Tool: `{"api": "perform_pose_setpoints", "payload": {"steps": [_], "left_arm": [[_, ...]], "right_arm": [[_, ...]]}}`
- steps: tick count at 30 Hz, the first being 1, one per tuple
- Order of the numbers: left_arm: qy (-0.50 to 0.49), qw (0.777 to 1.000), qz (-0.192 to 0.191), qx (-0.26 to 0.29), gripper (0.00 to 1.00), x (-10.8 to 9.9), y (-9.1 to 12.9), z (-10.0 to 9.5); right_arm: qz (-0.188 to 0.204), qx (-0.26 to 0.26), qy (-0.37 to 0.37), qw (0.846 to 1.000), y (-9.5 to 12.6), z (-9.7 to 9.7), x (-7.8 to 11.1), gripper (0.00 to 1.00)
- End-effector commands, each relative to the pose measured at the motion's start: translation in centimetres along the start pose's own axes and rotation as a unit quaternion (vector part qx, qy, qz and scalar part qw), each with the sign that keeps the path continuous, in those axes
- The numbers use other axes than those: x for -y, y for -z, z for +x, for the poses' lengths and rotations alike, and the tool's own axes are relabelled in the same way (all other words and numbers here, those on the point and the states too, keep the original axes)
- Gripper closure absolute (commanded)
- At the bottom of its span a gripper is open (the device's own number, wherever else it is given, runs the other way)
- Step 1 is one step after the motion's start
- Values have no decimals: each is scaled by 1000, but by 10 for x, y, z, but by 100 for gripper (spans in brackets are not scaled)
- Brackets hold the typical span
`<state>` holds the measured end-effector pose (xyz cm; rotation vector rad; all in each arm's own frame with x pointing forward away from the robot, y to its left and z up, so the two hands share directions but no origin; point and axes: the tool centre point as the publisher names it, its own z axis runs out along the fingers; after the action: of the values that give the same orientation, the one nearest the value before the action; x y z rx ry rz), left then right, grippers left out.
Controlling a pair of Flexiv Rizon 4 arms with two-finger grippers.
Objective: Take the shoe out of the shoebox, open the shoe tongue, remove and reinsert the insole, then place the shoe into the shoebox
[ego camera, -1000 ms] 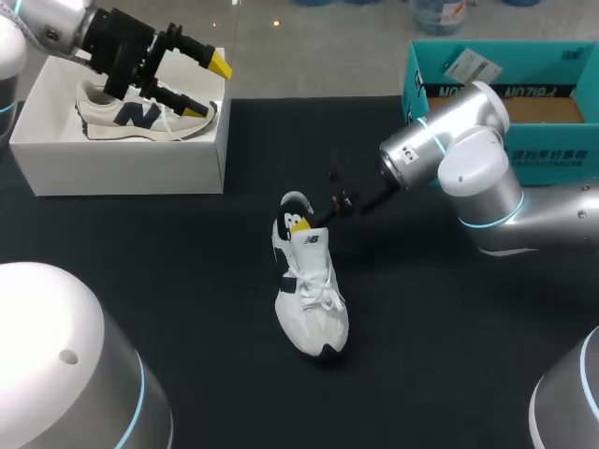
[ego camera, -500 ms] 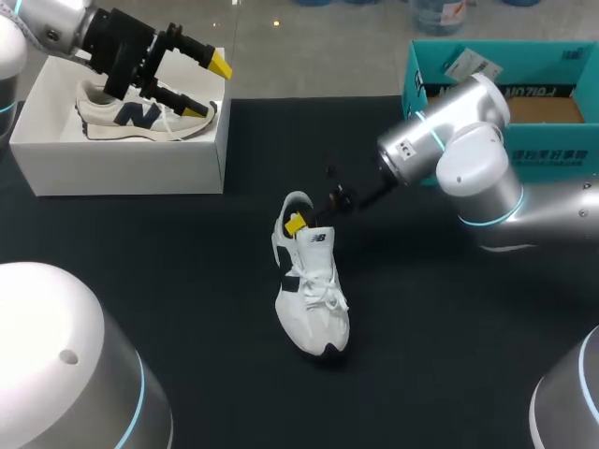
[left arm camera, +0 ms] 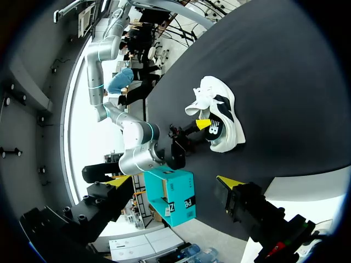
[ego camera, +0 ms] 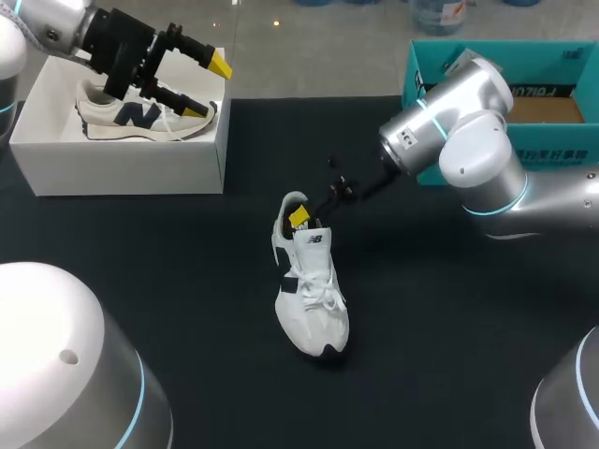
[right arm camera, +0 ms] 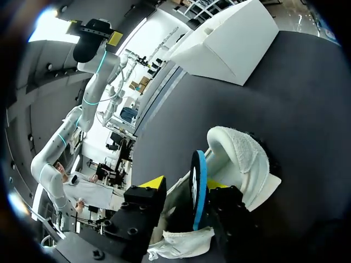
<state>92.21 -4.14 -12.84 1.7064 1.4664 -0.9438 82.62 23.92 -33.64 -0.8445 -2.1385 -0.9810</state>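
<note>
Jaws on the left gripper (ego camera: 208,86) stand spread and hold nothing. It hangs high over the white shoebox (ego camera: 131,170) at the far left, where a second shoe (ego camera: 140,117) lies, and that arm is as it was a second ago. From overhead the change is all on the right. The right gripper (ego camera: 303,216) was sunk in the heel opening of the shoe (ego camera: 314,304) at mid-table. It has since crept up and a touch to the far right, while the arm's elbow has swung toward the far edge. The shoe itself has hardly shifted — toe toward the near side, upright on its sole.

Left wrist view, looking across the table, shows the same meeting: the right gripper is at the shoe's heel, and the shoe lies well apart from the left arm.

Right wrist view gives the reason — the insole (right arm camera: 198,189) stands on edge with its blue rim showing. It has risen out of the heel beside the padded collar and sits between this gripper's jaws. Whether they pinch it or merely flank it I cannot tell. I judge that the insole removal is under way but barely begun; reinsertion and boxing remain.
</note>
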Motion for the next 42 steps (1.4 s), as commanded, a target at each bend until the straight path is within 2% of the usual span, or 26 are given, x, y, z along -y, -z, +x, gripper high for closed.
{"api": "perform_pose_setpoints", "payload": {"steps": [1, 9, 20, 25, 26, 27, 28, 29, 30, 36, 42], "left_arm": [[0, 1000, -1, -1, 0, 1, 0, 0], [0, 1000, -1, -1, 0, 1, 0, 0], [0, 1000, -1, -1, 0, 1, 0, 0], [0, 1000, -1, -1, 0, 1, 0, 0], [0, 1000, -1, -1, 0, 1, 0, 0], [0, 1000, -1, -1, 0, 1, 0, 0], [0, 1000, -1, -1, 0, 1, 0, 0], [0, 1000, -1, -1, 0, 1, 0, 0], [0, 1000, -1, -1, 0, 1, 0, 0], [0, 1000, -1, -1, 0, 1, 0, 0], [0, 1000, -1, -1, 0, 1, 0, 0]], "right_arm": [[6, 4, -5, 1000, -2, -3, -1, 100], [12, -9, -1, 1000, -9, -7, -3, 100], [32, -28, -21, 999, -24, -2, 14, 100], [27, -22, -20, 999, -25, 1, 14, 100], [26, -17, -18, 999, -22, 0, 14, 65], [27, -11, -17, 999, -21, 2, 12, 49], [28, -7, -16, 999, -20, 4, 10, 23], [29, -5, -15, 999, -18, 5, 9, 5], [34, -1, -15, 999, -16, 6, 8, 0], [42, 13, -6, 999, -8, 18, -3, 0], [47, 21, -10, 999, 2, 14, -3, 0]]}}
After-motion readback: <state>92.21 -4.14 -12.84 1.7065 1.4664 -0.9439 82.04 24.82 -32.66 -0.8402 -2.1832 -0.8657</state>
